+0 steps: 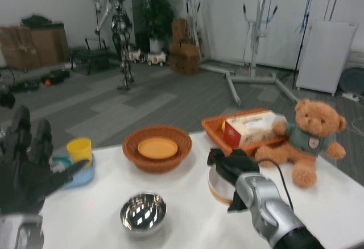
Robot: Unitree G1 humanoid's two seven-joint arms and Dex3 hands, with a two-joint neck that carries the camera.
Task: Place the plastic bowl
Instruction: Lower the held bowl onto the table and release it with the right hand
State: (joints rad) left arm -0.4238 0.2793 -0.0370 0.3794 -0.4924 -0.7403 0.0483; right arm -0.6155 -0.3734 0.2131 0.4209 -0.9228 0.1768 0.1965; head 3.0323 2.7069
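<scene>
Right hand fingers clasp plastic bowl rim | left hand raised, fingers wide

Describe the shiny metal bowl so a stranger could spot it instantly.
Start at the white table and find the round woven basket holding an orange plate near its far edge. Come straight toward the robot from that basket to the near edge: the metal bowl sits there alone. It is the only mirror-bright, silver thing on the table, empty and reflecting the room.

Showing soft motion blur throughout under even, bright indoor light; glaring off the steel bowl; casting faint shadows on the table.
</scene>
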